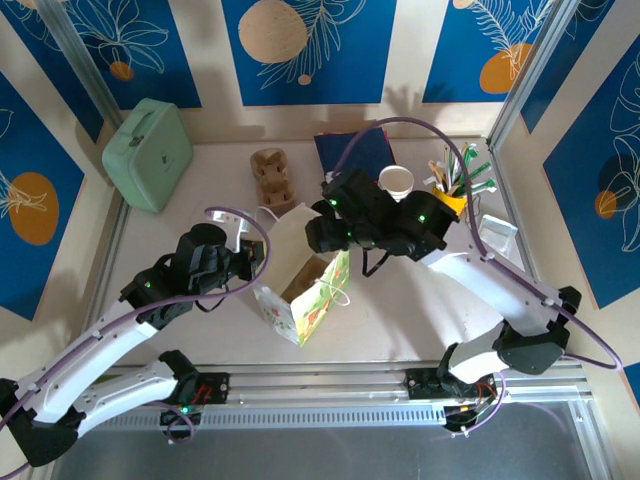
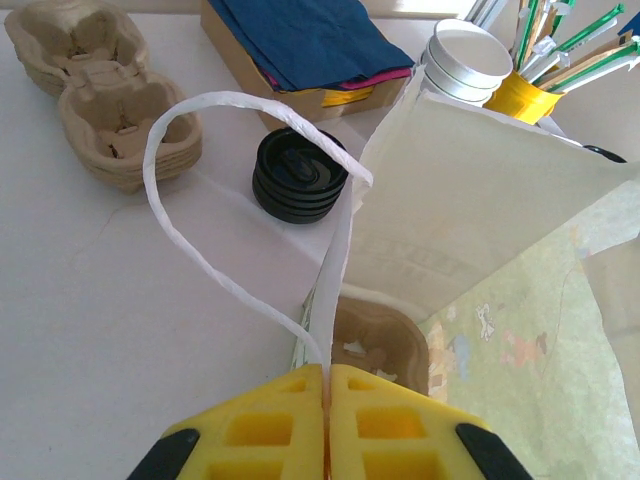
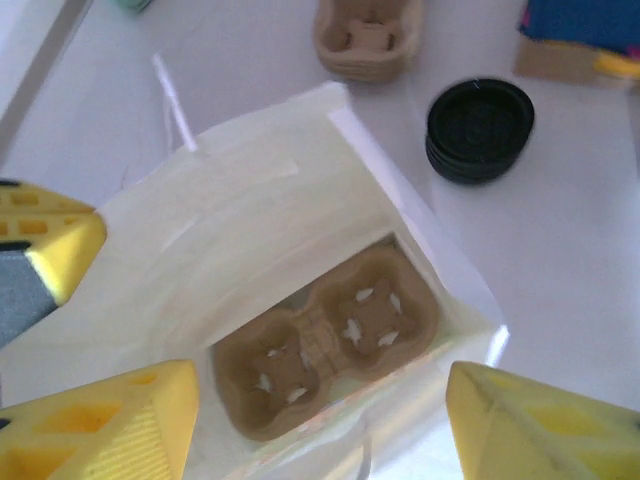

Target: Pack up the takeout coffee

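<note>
L tool (image 2: pixel 327 392) pinched shut on bag (image 3: pixel 250 200) edge; I hold it taut. R tool (image 3: pixel 320 430) wide, empty over carrier (image 3: pixel 325 335): lift straight up.

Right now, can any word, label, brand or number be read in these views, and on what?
No readable text.
The paper bag shows only coloured pictures, no legible words.
Any print on the wrapped sticks in the yellow cup is too small to read.
</note>
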Controlling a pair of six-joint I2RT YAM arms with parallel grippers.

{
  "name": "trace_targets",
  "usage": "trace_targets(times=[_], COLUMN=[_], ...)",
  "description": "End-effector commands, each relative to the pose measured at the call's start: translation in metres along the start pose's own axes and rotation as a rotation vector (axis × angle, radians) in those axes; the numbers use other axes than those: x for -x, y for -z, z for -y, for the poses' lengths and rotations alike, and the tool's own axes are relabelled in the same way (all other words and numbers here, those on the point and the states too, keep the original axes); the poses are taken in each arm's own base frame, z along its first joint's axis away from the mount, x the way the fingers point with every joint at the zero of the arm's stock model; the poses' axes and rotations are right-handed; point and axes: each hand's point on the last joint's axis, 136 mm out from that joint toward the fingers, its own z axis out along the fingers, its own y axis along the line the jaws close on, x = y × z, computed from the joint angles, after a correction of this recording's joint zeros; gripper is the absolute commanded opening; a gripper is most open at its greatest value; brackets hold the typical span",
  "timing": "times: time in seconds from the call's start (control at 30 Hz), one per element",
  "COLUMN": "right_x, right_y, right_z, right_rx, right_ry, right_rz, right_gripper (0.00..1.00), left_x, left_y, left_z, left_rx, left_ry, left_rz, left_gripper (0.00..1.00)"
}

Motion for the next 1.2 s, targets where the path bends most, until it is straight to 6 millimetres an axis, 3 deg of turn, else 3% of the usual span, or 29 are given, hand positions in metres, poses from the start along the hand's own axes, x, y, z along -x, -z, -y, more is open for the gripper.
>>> trace_targets(times=[0.0, 0.2, 0.37, 0.63, 0.83, 1.17], right_x=[-0.018, -0.044, -0.052, -0.06, -0.062, -0.058], right_y=[0.007, -0.004, -0.013, -0.037, -0.048, -0.054], right_z=[0.021, 0.021, 0.032, 0.017, 0.017, 0.013], right_rx=[-0.09, -0.124, -0.195, -0.133, -0.124, -0.076], right_ry=[-0.26, -0.384, -0.427, -0.46, -0.481, -0.444], right_rz=[-0.037, -0.135, -0.163, -0.264, -0.3, -0.31], right_gripper=[0.67, 0.69, 0.7, 0.64, 0.55, 0.26], left_x=[0.012, 0.014, 0.013, 0.018, 0.028, 0.037], left_y=[0.006, 0.005, 0.004, 0.016, 0.033, 0.048], left_z=[0.004, 0.005, 0.007, 0.008, 0.004, -0.006], left_rx=[-0.018, -0.02, -0.036, -0.051, -0.029, 0.029], left_ry=[-0.009, -0.012, -0.016, -0.034, -0.062, -0.093], left_rz=[0.05, 0.061, 0.061, 0.097, 0.141, 0.17], left_gripper=[0.09, 0.13, 0.13, 0.21, 0.36, 0.49])
